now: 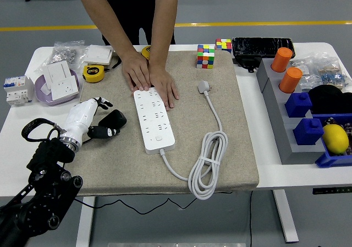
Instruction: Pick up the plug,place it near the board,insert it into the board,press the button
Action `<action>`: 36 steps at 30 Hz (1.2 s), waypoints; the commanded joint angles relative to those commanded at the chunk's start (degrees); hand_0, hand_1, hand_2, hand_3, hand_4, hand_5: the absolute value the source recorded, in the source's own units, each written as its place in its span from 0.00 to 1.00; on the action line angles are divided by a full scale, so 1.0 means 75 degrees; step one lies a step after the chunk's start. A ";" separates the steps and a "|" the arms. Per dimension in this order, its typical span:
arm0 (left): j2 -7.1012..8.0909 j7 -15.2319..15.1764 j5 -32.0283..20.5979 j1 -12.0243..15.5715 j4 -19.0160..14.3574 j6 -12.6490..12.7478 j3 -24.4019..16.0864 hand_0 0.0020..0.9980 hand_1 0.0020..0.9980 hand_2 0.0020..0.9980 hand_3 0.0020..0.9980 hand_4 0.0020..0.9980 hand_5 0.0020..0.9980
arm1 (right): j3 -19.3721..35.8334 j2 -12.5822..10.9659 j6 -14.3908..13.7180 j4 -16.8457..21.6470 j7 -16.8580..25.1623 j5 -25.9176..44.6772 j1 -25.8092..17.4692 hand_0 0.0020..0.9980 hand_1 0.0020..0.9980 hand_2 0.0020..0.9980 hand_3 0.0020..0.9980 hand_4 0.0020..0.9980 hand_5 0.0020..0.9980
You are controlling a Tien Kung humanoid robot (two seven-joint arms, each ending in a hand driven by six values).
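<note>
A: Item one, the task's thing?

B: One small black plastic plug, between the left robot hand's thumb and fingers, left of the long white power strip (153,118) and apart from it. One white cable (219,123) runs from the strip's own grey plug toward the near edge into a bundled coil (207,164) and back to the strip's near end.

A: Handling?

B: Judged light and rigid, smooth shell, likely a little slippery. Best hold: pinch the plug body across its sides, clear of the prongs, not the cord.

A: Hands?

B: Left robot hand (100,120), white shell with black fingers, sits at the mat's left edge, fingers loosely curled, holding the black plug. No right robot hand shows. Two hands of a person (148,77) lie flat, fingers together, at the strip's far end, one overlapping its corner, seemingly steadying it.

A: Counts, remainder?

B: Two puzzle cubes (206,55). Two orange cylinders (286,70) and two blue blocks (302,117) on the grey rack at right. One yellow lemon-like fruit (335,137). Two yellow tape measures, one at (94,72). One purple dish (44,84) holding a white socket plate. One black case (262,45) at the far edge.

A: Task status?

B: Plug held in the left hand; insertion and button press not yet done.
</note>
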 joint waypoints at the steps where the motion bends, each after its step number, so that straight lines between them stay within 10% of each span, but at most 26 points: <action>1: -0.0006 -0.0001 0.0000 0.0001 0.0005 0.0003 0.0001 0.46 0.31 0.30 0.34 0.83 0.02 | -0.0003 -0.0003 0.0000 0.0000 0.0001 0.0002 0.0003 0.90 0.77 0.75 0.78 1.00 1.00; 15: -0.0023 -0.0101 -0.0034 0.0122 -0.0156 0.0047 -0.0001 0.42 0.26 0.28 0.35 0.80 0.00 | 0.0032 -0.0005 0.0001 0.0000 -0.0017 -0.0045 0.0002 0.90 0.77 0.75 0.78 1.00 1.00; 21: 0.0137 -0.0241 -0.1359 0.0208 -0.0752 -0.0029 0.0148 0.42 0.26 0.27 0.35 0.79 0.00 | -0.0023 -0.0009 -0.0001 0.0000 -0.0020 -0.0012 0.0003 0.90 0.77 0.75 0.78 1.00 1.00; 36: 0.0779 -0.0272 -0.2679 -0.0785 -0.0373 -0.0487 0.1545 0.43 0.28 0.28 0.35 0.78 0.00 | -0.0145 -0.0049 -0.0011 0.0000 -0.0041 0.0049 0.0068 0.90 0.77 0.75 0.78 1.00 1.00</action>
